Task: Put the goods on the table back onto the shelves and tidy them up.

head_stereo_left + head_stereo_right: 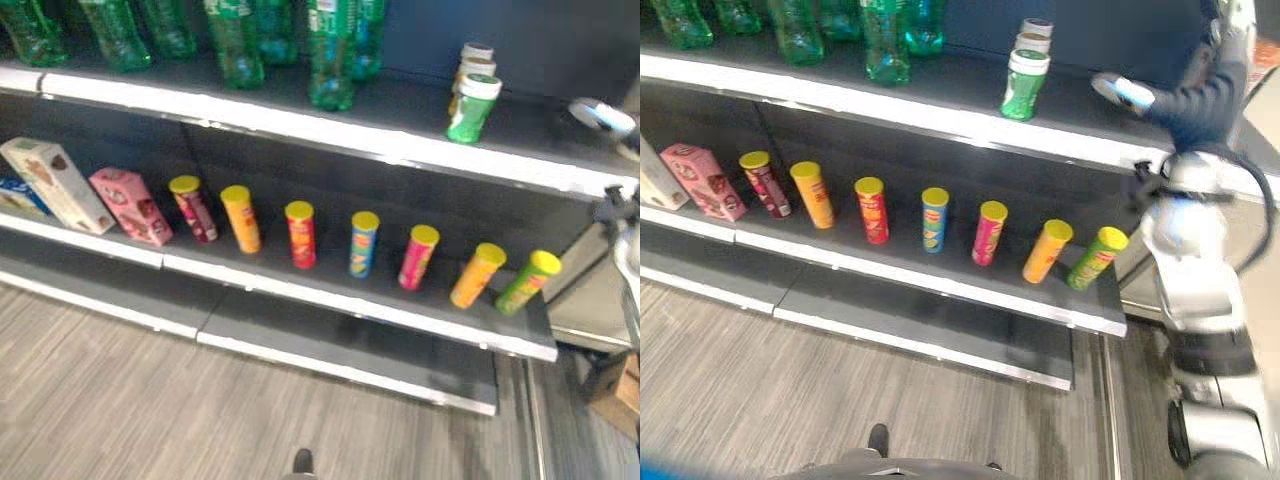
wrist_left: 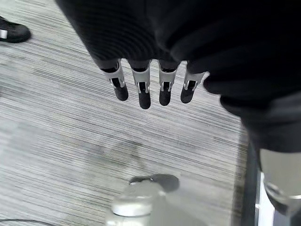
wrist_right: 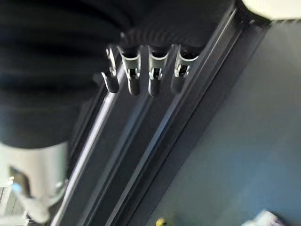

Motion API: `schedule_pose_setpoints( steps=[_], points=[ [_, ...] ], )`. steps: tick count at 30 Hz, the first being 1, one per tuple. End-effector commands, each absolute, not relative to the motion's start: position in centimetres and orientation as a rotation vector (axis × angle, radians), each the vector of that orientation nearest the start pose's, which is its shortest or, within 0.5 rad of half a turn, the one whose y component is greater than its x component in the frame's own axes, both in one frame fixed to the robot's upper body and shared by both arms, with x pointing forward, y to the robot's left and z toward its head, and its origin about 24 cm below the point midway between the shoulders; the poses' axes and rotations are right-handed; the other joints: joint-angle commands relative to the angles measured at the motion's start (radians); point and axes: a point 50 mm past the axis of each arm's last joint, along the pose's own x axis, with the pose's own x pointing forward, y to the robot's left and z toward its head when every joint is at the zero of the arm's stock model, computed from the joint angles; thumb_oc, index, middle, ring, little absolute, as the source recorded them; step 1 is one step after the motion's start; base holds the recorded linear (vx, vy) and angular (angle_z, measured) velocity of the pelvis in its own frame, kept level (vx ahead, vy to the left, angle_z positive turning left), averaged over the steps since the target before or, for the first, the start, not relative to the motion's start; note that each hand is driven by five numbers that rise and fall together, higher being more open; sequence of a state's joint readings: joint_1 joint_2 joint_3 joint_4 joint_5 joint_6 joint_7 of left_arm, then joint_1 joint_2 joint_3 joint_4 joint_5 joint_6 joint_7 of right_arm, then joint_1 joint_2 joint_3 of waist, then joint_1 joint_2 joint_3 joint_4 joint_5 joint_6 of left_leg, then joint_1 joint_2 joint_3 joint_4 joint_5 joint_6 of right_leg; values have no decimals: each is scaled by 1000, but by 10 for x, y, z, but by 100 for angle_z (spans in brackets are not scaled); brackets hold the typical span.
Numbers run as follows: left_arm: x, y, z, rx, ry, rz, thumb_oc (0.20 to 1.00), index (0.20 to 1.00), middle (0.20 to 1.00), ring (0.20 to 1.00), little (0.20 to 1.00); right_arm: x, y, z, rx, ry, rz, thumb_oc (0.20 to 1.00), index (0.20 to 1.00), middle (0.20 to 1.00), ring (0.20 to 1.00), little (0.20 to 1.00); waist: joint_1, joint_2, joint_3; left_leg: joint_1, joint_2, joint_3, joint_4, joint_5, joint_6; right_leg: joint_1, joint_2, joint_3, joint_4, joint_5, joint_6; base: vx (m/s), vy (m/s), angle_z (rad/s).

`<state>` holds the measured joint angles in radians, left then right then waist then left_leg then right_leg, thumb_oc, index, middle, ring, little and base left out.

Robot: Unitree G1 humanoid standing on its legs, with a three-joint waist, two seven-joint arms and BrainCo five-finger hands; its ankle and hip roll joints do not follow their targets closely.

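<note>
Shop, stocked shelves, snack cans

A dark shelving unit with white-edged boards runs across the room, its dark back panel rising behind the upper board. The lowest board sits close to the floor and juts out in front of the one above. Grey wood-grain flooring with fine streaks stretches in front of it. At the unit's right end a brown cardboard box rests on the floor.
</note>
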<state>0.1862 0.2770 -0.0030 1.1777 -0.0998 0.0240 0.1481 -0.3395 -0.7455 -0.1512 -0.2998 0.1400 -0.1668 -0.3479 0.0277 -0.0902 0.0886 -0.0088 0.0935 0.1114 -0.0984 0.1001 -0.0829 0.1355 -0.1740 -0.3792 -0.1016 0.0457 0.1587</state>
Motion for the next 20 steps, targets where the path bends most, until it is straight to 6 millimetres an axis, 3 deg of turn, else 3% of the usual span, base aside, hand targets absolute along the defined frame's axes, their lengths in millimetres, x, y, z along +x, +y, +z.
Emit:
schedule_pose_setpoints(
  steps=[1, 4, 5, 6, 7, 8, 9, 11, 14, 15, 16, 17, 19, 20],
  points=[
    [33, 280, -156, 318, 1329, 327, 1000, 1000, 1000, 1000, 1000, 239, -238, 289, -335, -1028, -69, 1000, 1000, 1000, 1000, 1000, 23, -7, -1, 80, 30, 86, 11, -122, -12, -46, -23, 36, 22, -19, 21, -10, 24, -36],
    [40, 284, -152, 308, 1287, 300, 1000, 1000, 1000, 1000, 1000, 233, -241, 263, -200, -890, 131, 1000, 1000, 1000, 1000, 1000, 5, -10, 2, 84, 33, 104, 11, -125, -13, -55, -24, 47, 27, -18, 24, -5, 12, -20],
    [43, 285, -151, 309, 1274, 289, 1000, 1000, 1000, 1000, 1000, 235, -242, 245, -102, -813, 186, 1000, 1000, 1000, 1000, 1000, 1, -9, 4, 89, 34, 110, 11, -128, -15, -54, -25, 51, 31, -20, 25, -16, 23, -23],
    [50, 288, -149, 313, 1246, 272, 1000, 1000, 1000, 1000, 1000, 238, -236, 209, 26, -645, 300, 1000, 1000, 1000, 1000, 1000, -9, -9, 9, 87, 33, 118, 12, -125, -16, -65, -28, 60, 39, -18, 26, -16, 20, -20],
    [50, 288, -149, 313, 1246, 272, 1000, 1000, 1000, 1000, 1000, 238, -236, 209, 26, -645, 299, 1000, 1000, 1000, 1000, 1000, -9, -11, 7, 84, 32, 118, 11, -123, -15, -69, -29, 60, 39, -16, 26, -32, 18, -18],
    [53, 290, -147, 306, 1232, 265, 1000, 1000, 1000, 1000, 1000, 238, -233, 183, 59, -504, 357, 1000, 1000, 1000, 1000, 1000, -17, -10, 7, 84, 31, 122, 11, -122, -16, -72, -31, 64, 41, -15, 27, -19, 19, -22],
    [55, 291, -146, 296, 1220, 241, 1000, 1000, 1000, 1000, 1000, 228, -228, 135, 65, -250, 458, 1000, 1000, 1000, 1000, 1000, -28, -8, 8, 87, 31, 130, 11, -123, -17, -75, -35, 65, 45, -15, 29, -11, 29, -18],
    [58, 287, -147, 290, 1214, 204, 1000, 1000, 1000, 1000, 1000, 212, -226, 66, 140, 75, 496, 1000, 1000, 1000, 1000, 1000, -40, -2, 11, 94, 29, 141, 11, -124, -20, -74, -38, 68, 48, -14, 30, -8, 33, -10],
    [63, 280, -148, 273, 1208, 162, 1000, 1000, 1000, 1000, 1000, 180, -245, -17, 50, 460, 395, 1000, 1000, 1000, 1000, 1000, -57, 5, 12, 99, 28, 148, 11, -125, -21, -75, -43, 71, 52, -13, 32, -14, 30, -7],
    [63, 281, -148, 273, 1208, 163, 1000, 1000, 1000, 1000, 1000, 180, -245, -17, 50, 460, 396, 1000, 1000, 1000, 1000, 1000, -58, 4, 10, 96, 27, 148, 11, -124, -20, -78, -44, 71, 52, -12, 32, -27, 27, -9],
    [67, 275, -150, 261, 1206, 154, 1000, 1000, 1000, 1000, 1000, 156, -261, -65, -83, 674, 261, 1000, 1000, 1000, 1000, 1000, -66, 7, 12, 99, 25, 149, 11, -125, -18, -75, -46, 72, 50, -11, 33, -26, 16, -11],
    [70, 272, -151, 256, 1204, 153, 1000, 1000, 1000, 1000, 1000, 139, -271, -89, -219, 805, 179, 1000, 1000, 1000, 1000, 1000, -68, 10, 13, 102, 24, 148, 11, -127, -16, -72, -45, 74, 50, -12, 33, -25, 16, -11],
    [74, 270, -151, 267, 1199, 158, 1000, 1000, 1000, 1000, 1000, 126, -268, -116, -307, 933, 82, 1000, 1000, 1000, 1000, 1000, -66, 14, 13, 104, 21, 142, 11, -129, -11, -69, -47, 73, 49, -12, 32, -6, -4, -9],
    [74, 270, -151, 267, 1198, 158, 1000, 1000, 1000, 1000, 1000, 126, -267, -116, -307, 932, 82, 1000, 1000, 1000, 1000, 1000, -67, 13, 11, 100, 20, 142, 11, -128, -11, -72, -48, 72, 49, -12, 32, -4, -7, -8]
  ],
)
